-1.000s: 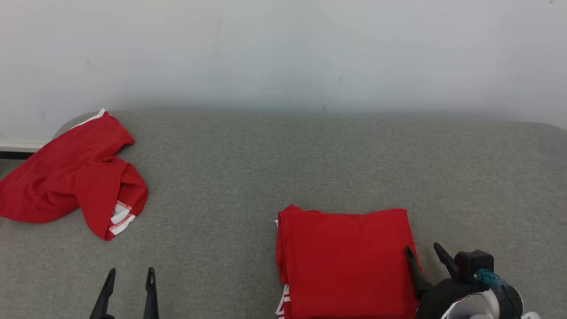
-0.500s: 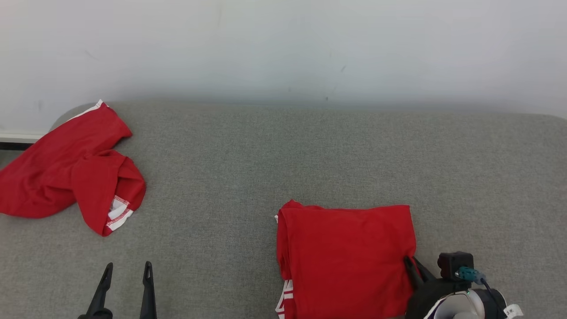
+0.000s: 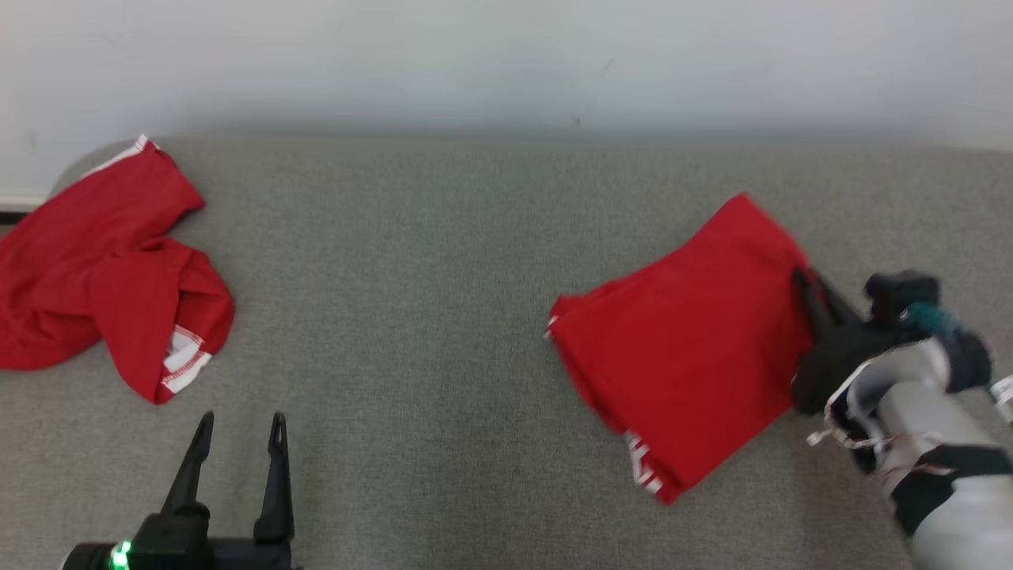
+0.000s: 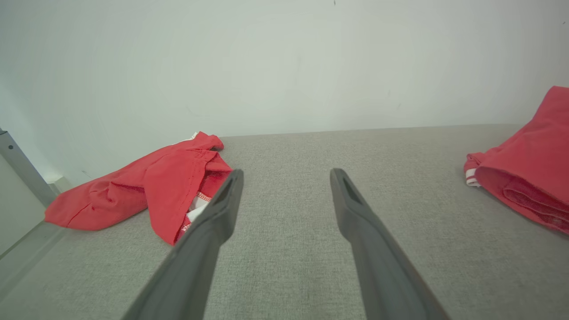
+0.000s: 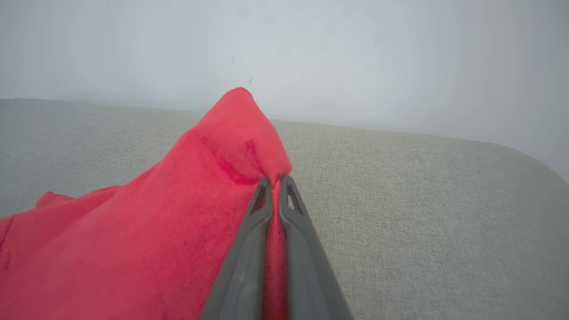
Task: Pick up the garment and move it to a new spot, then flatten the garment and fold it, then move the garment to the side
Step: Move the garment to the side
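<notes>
While left end effector [image 3: 242, 417] idles open, right end effector [image 3: 801, 277], formerly open, clamps folded garment [image 3: 681, 356], now rotated, dragged rightward.

No legible txt, nos. or logos anywhere. White tag [image 3: 1003, 389] at right edge of head view: too blurred to read. White trim [image 3: 643, 463] on folded garment [image 3: 688, 332], lower centre-right: just stitching, no letters.

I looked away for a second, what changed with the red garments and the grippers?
The right gripper shut on the folded red garment at its right edge and pulled it away and rightward, turning it askew. The left gripper stayed open; the crumpled red garment stayed put, though the camera shifted.
</notes>
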